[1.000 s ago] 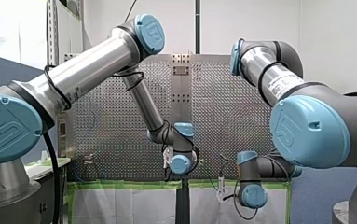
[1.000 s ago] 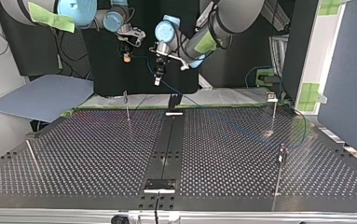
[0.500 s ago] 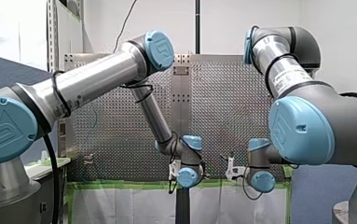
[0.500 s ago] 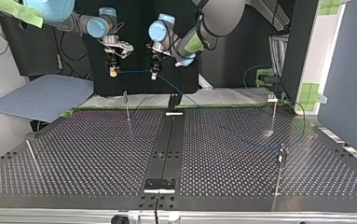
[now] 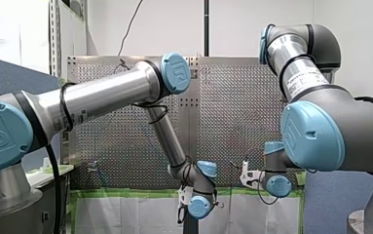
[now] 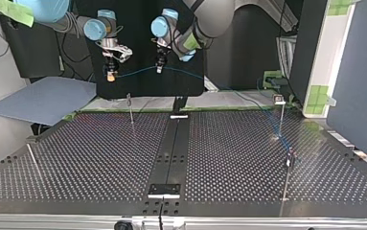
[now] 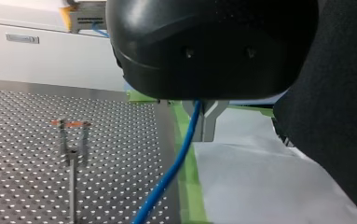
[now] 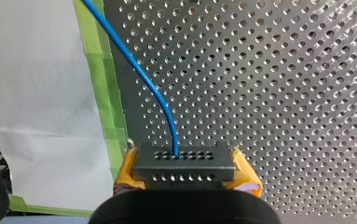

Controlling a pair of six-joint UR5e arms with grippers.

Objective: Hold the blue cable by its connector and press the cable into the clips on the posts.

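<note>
Above the far edge of the perforated metal table (image 6: 99, 158), my right gripper (image 6: 109, 75) clamps yellow pads (image 8: 124, 171) on the dark perforated connector block (image 8: 184, 163). The thin blue cable (image 7: 177, 158) runs to my left gripper (image 6: 159, 69), closed round it, then slopes down over the table's right half.

I am working in a robotics lab: my left arm (image 5: 106, 95) and my right arm (image 5: 315, 131), both industrial machines, stand at a perforated metal counter (image 6: 99, 158) fitted with thin posts (image 6: 131, 109). Green tape (image 5: 125, 193) lines the counter's edge, and bare white walls (image 5: 252, 24) and grey partition panels (image 6: 358, 72) close it in.
</note>
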